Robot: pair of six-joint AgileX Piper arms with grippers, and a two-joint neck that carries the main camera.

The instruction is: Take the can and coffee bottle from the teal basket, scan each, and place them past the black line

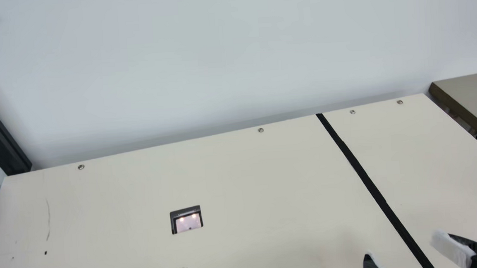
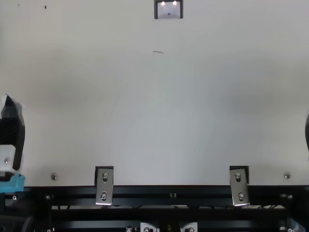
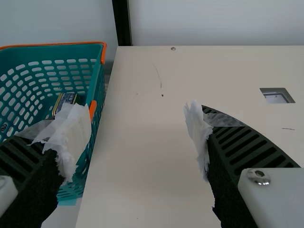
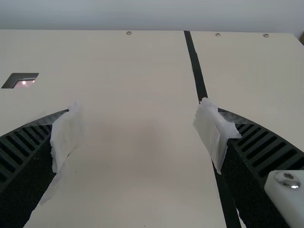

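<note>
A: How do the two grippers stand, and where's our cargo?
B: The left gripper (image 3: 136,114) has its black ribbed fingers spread wide, nothing between them; the right gripper (image 4: 138,111) is just as wide and bare, above the cream table (image 4: 137,190); the teal plastic basket with an orange rim (image 3: 103,50) is beside the table's left edge, and a small dark container with gold-coloured edging (image 3: 65,100) is inside, near the wall on the table side.
A: So the step is fetching the first thing with the left arm; how would you do it well?
B: Bring the spread fingers over the basket and clear of that rim; go down with one finger on each side of the container, mind the wall, which may leave little room for one of them; close gently, then lift straight up before swinging to the dark-framed scanner with a lit window (image 1: 188,222); the black line (image 1: 374,188) comes after that.
A: And its looks?
B: Dark face, pale markings, thin gold edges; a finger's white wrapping overlaps its lower part in the wrist view, so I can't tell its full shape, nor surely whether it's the can or the coffee bottle.
</note>
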